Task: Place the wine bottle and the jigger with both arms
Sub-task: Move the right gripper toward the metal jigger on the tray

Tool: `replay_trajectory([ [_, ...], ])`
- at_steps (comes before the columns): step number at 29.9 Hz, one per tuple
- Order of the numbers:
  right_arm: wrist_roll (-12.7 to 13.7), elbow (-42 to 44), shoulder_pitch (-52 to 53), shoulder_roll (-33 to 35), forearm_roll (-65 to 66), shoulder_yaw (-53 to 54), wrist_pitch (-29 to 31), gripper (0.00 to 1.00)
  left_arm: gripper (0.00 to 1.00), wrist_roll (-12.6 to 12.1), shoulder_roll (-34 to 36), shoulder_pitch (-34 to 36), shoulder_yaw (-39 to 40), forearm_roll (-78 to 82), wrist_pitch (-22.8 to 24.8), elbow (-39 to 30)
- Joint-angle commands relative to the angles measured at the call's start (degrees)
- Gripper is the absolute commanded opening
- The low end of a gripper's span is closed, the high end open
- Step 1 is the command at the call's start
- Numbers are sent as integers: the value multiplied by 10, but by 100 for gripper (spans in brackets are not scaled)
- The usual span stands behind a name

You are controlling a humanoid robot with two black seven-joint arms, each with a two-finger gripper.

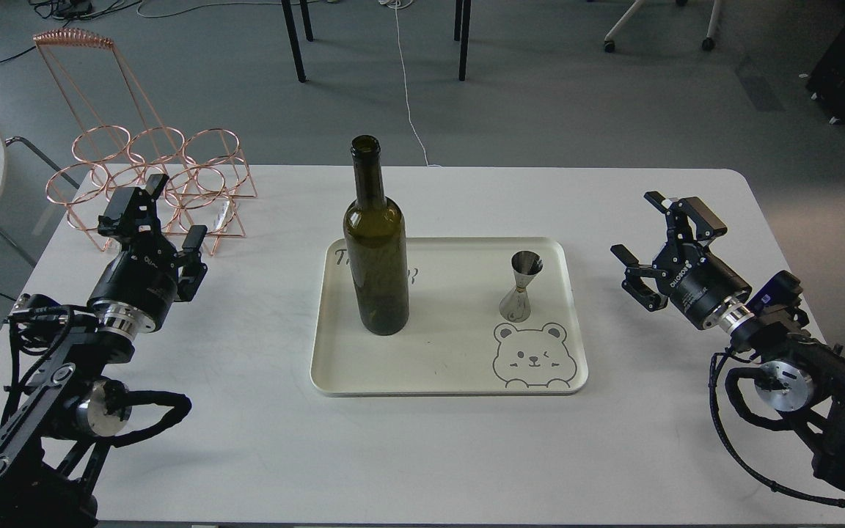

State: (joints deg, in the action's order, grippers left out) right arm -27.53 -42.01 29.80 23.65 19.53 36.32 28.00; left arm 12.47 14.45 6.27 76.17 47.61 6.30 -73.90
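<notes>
Wine bottle [376, 242], tall, dark olive-green glass with a long narrow neck and no label, is standing upright on the left half of the cream rectangular tray [452, 381], and the jigger [521, 287], a small shiny silver hourglass-shaped metal cup, is standing upright on the tray's right half, just above the printed bear face.

Left gripper [166, 220], black and two-fingered, is hovering over the white desk [422, 455] well to the left of the tray, its fingers spread and holding nothing. Right gripper [661, 246] is hovering well to the right of the tray, likewise released and empty. Neither is touching anything. Judging by how both things are sitting on the tray with the arms apart from them, the placing looks done, or a fresh pick is about to begin.

Risks from here are lying mostly with the bottle. It is tall and narrow-based, so a sideways brush from a finger against its neck would likely be tipping it, and a fall to the right would be sweeping the jigger over too. The jigger is light and smooth; a pinch off its waist could be squirting it out. Behind the left gripper, further left of the tray, a copper wire bottle rack [158, 183] is standing close, so an arm swinging back could be snagging on it.
</notes>
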Motion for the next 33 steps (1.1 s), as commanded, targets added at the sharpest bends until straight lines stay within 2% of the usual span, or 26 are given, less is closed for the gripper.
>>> replay_trajectory([
  [1,-2,-2,-4,1,-1,2,0,99,98,3,1,-1,0,0,-1,-3],
  [5,-3,-16,-6,14,7,-3,0,99,98,5,2,0,0,-3,6,-3],
  [8,-5,-52,-5,55,32,-5,0,99,98,14,7,1,0,-7,16,-4],
  [11,-5,-122,-7,117,122,-5,0,99,98,36,18,-1,0,-7,54,-8],
  [13,-5,-179,-8,161,210,-5,0,99,98,37,23,-1,-1,-8,63,-18],
  [16,-5,-241,-25,202,376,-12,-106,99,98,45,18,-2,0,-8,58,-29],
  [20,-5,-275,-46,208,536,-38,-268,99,98,73,15,-3,-4,-7,54,-32],
  [25,-5,-272,-38,203,702,-109,-474,98,98,75,15,-4,-8,-6,53,-37],
  [29,-5,-252,-32,162,821,-136,-552,98,98,75,10,-3,-8,-6,53,-38],
  [33,-5,-174,-26,105,925,-136,-560,98,98,75,10,-3,-8,-6,53,-38],
])
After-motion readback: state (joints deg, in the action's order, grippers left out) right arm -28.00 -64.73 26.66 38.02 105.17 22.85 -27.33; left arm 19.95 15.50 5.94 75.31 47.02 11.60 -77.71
